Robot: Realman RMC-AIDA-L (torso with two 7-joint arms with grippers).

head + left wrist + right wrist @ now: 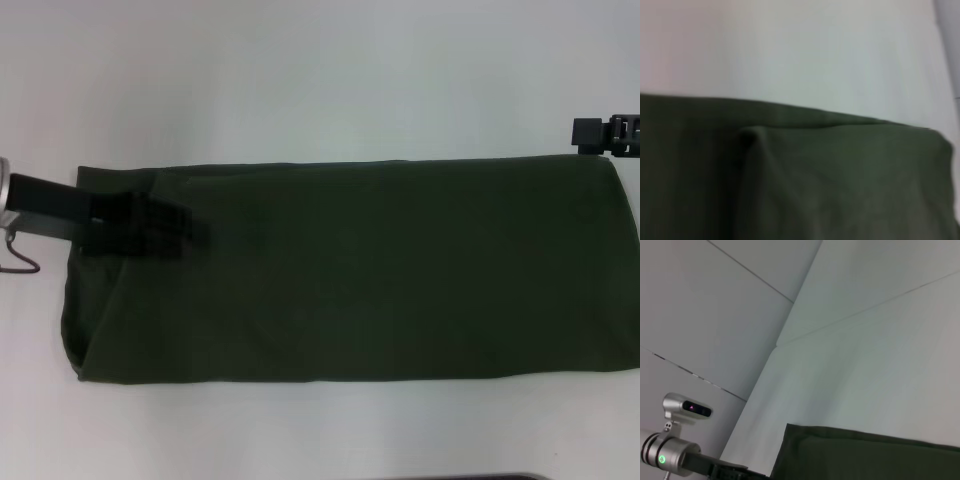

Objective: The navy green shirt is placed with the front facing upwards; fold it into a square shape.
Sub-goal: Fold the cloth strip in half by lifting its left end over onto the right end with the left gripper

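The navy green shirt (350, 270) lies on the white table (300, 80) as a long, plain dark olive strip running left to right, with no print showing. My left gripper (185, 228) reaches in from the left and hovers low over the strip's far left end, near its back edge. The left wrist view shows a doubled layer of the shirt (840, 185) with a fold corner close below the camera. My right gripper (605, 133) sits at the right border, just behind the shirt's far right corner. The right wrist view catches the shirt (870, 455) and the left arm (675, 459) beyond it.
White table surface (320, 430) surrounds the shirt in front and behind. A thin wire loop (20, 255) hangs off the left arm beside the shirt's left end. Pale walls (730, 315) stand behind the table.
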